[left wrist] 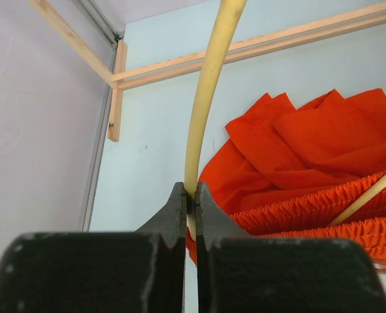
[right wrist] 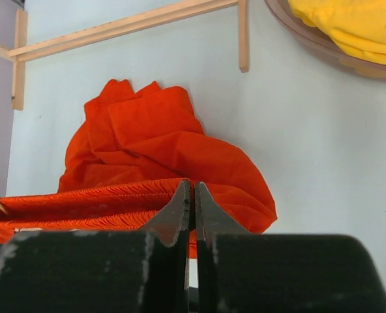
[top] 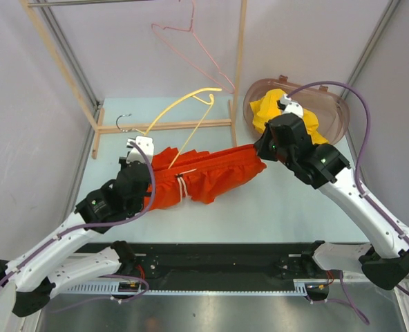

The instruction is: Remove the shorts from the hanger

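While on yellow hanger, orange-red shorts in right gripper.

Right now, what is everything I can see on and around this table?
orange-red shorts: one, orange-red, mid-table, on the yellow hanger
yellow shorts: one, yellow, in the tub
tub: one, see-through brown, far right
yellow hanger: one, yellow, through the orange-red shorts
pink hanger: one, pink, hanging at the back
wooden rack: one, pale wood, far side
left gripper: black, shut on yellow hanger
right gripper: black, shut on orange-red shorts
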{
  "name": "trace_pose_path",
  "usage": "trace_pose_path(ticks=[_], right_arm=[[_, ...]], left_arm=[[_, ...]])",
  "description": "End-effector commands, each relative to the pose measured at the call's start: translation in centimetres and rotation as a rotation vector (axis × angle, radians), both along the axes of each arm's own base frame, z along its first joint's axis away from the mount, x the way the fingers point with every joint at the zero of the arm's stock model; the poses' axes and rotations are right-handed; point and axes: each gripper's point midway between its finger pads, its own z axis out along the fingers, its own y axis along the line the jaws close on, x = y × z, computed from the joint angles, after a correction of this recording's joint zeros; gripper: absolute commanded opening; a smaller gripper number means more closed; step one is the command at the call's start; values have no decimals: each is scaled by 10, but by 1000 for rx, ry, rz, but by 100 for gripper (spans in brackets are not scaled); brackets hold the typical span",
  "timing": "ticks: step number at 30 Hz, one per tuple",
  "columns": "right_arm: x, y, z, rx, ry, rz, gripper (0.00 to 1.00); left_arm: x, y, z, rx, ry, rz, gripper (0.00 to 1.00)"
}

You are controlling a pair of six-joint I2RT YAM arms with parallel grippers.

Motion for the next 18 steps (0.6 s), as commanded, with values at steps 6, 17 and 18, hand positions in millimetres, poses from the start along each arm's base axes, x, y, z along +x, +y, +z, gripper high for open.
trace_pose_path(ticks=[6, 17, 18], right_arm=[[-1, 44, 28, 79, -111, 198, 0], [-61, 163, 30, 229, -95, 716, 0], [-65, 165, 26, 230, -79, 743, 0]], left_arm=[[4, -16, 52, -199, -47, -26, 0], [1, -96, 150, -688, -166, -344, 0], [-2, -94, 167, -731, -196, -354, 0]])
